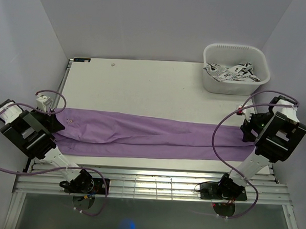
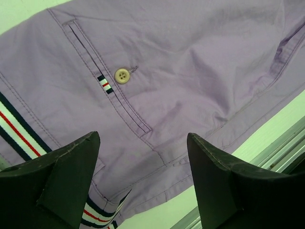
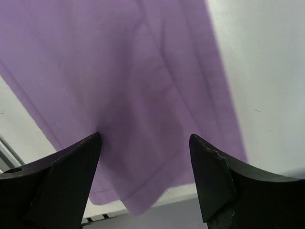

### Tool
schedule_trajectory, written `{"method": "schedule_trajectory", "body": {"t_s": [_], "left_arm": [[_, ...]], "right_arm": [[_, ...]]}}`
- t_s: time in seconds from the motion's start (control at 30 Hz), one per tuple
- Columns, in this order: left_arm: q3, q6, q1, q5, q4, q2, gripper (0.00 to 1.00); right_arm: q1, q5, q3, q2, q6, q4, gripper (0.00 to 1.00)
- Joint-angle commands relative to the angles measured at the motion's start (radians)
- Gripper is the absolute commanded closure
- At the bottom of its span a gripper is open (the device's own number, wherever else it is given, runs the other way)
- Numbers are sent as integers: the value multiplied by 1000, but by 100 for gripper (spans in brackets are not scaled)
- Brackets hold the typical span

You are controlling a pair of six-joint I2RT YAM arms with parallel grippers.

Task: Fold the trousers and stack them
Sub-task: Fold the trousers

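The lilac trousers (image 1: 152,135) lie stretched left to right across the white table (image 1: 144,83), the two legs laid one on the other. My left gripper (image 1: 55,122) hovers over the waist end. In the left wrist view it (image 2: 143,138) is open above the waistband, and I see the pale button (image 2: 122,75) and a striped waistband lining (image 2: 19,131). My right gripper (image 1: 249,131) hangs over the leg ends. In the right wrist view it (image 3: 145,138) is open above the hems (image 3: 138,191). Neither gripper holds any fabric.
A white plastic tub (image 1: 263,74) with crumpled black-and-white printed cloth (image 1: 232,72) stands at the back right corner. Metal rails (image 1: 149,183) run along the near edge between the arm bases. Grey walls enclose the table on three sides.
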Motion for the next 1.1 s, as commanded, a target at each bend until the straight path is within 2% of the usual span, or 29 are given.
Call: {"method": "schedule_trajectory", "body": {"t_s": [0.0, 0.03, 0.07, 0.13, 0.17, 0.23, 0.3, 0.37, 0.53, 0.57, 0.63, 0.67, 0.8, 1.07], "left_arm": [[27, -55, 3, 27, -6, 19, 16], [24, -61, 3, 19, 8, 16, 16], [14, -62, 3, 16, 11, 13, 16], [1, -58, 3, 4, 25, 3, 16], [-8, -53, 3, -8, 33, -9, 16], [-25, -50, 3, -14, 45, -20, 16], [-29, -42, 3, -13, 46, -27, 16], [-32, -35, 3, -5, 46, -34, 16], [-57, 10, -1, 7, 53, -57, 16], [-58, 13, -3, 9, 56, -60, 16], [-59, 10, -8, 13, 66, -55, 16], [-55, 8, -11, 15, 68, -50, 16], [-52, 5, -20, 24, 66, -40, 16], [-85, 34, -23, 21, 69, -27, 16]], "right_arm": [[4, 75, -134, -57, -12, 43, 21], [2, 104, -179, -80, -27, 104, 24], [-2, 117, -263, -141, -52, 133, 33], [-18, 112, -326, -205, -136, 172, 37], [-36, 103, -346, -263, -167, 176, 42], [-56, 59, -371, -320, -239, 181, 44], [-83, 33, -371, -391, -274, 181, 31], [-102, -15, -356, -439, -305, 175, 27], [-93, -168, -222, -445, -373, 9, 19], [-61, -185, -210, -433, -341, -1, 15], [28, -200, -170, -411, -278, -9, 15], [59, -204, -158, -379, -199, -9, 17], [200, -201, -115, -283, -72, -18, 22], [396, -165, -32, -89, 89, -3, 26]]}}
